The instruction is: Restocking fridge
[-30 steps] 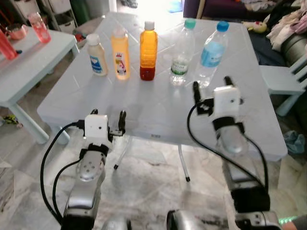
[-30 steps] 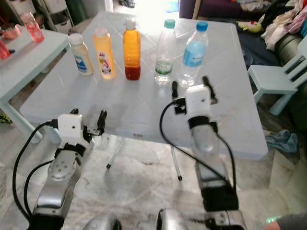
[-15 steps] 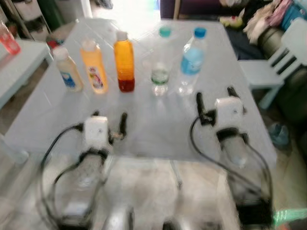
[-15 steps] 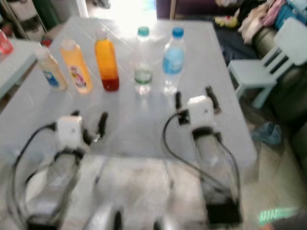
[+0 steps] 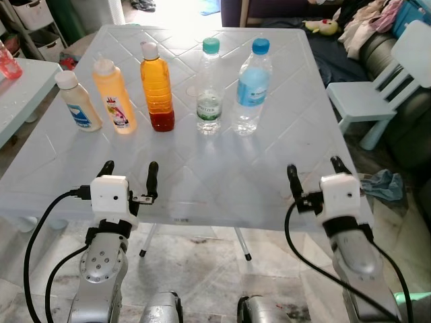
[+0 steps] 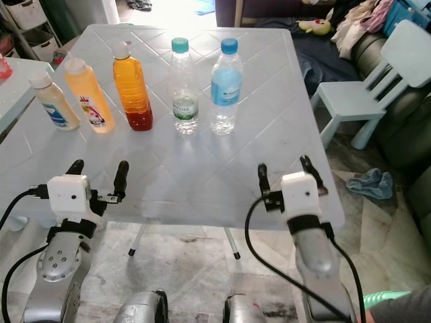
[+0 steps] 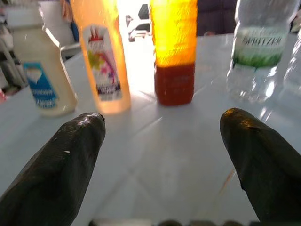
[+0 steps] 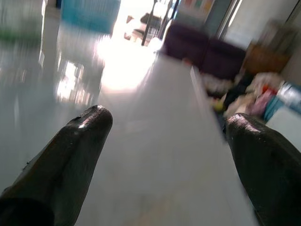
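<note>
Your left gripper hovers over the near left edge of the table, its two black fingers spread apart with nothing between them. Your right gripper hovers at the near right edge, fingers likewise spread and empty. Both point toward the far side.

Past the left gripper, a row of five bottles stands upright across the far half of the table, well apart from both grippers. From left to right you have a short cream bottle with a white cap and blue label, a pale orange squeeze bottle with a picture label, a tall amber bottle with a white cap and a darker red layer at the bottom, a clear water bottle with a green cap, and a clear water bottle with a blue cap and blue label. They stand near each other without touching.

The tabletop is pale grey-white plastic with a moulded diamond pattern, glaring brightly at its far end. Below it the floor is mottled marble. To the left stands a second pale table with a pink bottle on it. To the right you see a small light blue chair, a crumpled blue cloth on the floor, and a dark sofa heaped with clothes.
</note>
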Available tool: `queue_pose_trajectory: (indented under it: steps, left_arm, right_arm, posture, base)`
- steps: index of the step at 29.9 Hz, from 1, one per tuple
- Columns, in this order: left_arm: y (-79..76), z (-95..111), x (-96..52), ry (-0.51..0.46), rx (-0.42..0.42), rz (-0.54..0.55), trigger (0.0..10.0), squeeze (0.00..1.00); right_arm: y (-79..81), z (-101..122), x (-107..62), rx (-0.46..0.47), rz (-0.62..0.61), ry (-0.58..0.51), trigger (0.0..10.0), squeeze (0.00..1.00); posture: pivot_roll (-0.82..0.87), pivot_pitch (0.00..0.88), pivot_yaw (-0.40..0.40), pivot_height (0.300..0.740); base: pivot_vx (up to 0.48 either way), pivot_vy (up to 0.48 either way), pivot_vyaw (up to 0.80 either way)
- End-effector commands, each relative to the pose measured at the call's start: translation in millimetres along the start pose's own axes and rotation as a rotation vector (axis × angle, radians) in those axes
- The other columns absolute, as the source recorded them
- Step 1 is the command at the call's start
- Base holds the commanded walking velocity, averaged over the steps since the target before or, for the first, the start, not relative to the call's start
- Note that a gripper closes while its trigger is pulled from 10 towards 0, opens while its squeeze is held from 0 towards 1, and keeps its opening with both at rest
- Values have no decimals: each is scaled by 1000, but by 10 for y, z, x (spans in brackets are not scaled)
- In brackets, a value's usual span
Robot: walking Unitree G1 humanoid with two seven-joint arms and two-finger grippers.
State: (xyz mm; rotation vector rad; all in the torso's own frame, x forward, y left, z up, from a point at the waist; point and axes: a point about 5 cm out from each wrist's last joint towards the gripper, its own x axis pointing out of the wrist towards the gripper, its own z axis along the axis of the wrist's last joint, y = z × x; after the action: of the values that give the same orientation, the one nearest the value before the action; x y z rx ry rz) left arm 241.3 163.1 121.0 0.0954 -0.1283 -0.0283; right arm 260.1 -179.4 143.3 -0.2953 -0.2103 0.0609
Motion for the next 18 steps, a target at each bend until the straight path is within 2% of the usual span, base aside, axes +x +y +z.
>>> queue_pose_trajectory:
  steps: [1, 3, 5, 6, 7, 11, 13, 18]
  left_arm:
    - [1, 26, 57, -5, 2, -3, 10000, 0]
    - [5, 70, 124, -20, -5, -4, 10000, 0]
    - [11, 76, 137, -22, -3, -3, 10000, 0]
    - [30, 75, 156, -22, -1, -1, 10000, 0]
    - [37, 72, 158, -21, 0, 0, 10000, 0]
    - [49, 75, 162, -22, 3, 2, 10000, 0]
    - [52, 76, 147, -20, 4, 6, 10000, 0]
    - [48, 56, 134, -10, 4, 7, 10000, 0]
  right_arm:
    - [-58, 123, 129, 5, -26, -47, 10000, 0]
    - [-98, 289, 311, -5, -12, -112, 10000, 0]
    - [-107, 329, 358, -6, -6, -128, 10000, 0]
    - [-108, 398, 484, 12, 29, -141, 10000, 0]
    - [-114, 446, 539, 27, 38, -154, 10000, 0]
    - [-95, 572, 645, 58, 88, -192, 10000, 0]
    - [-50, 684, 733, 48, 155, -225, 10000, 0]
    - [-82, 778, 912, 98, 175, -220, 10000, 0]
  posture:
    - [32, 124, 24, 740]
    - [34, 120, 27, 740]
    - [34, 120, 27, 740]
    - [36, 122, 28, 740]
    - [36, 123, 27, 740]
    - [43, 126, 26, 740]
    - [53, 135, 22, 740]
    - [57, 139, 25, 740]
  base:
    - [0, 0, 0]
    - [0, 0, 0]
    - [0, 0, 0]
    - [0, 0, 0]
    - [0, 0, 0]
    - [0, 0, 0]
    - [0, 0, 0]
    - [0, 0, 0]
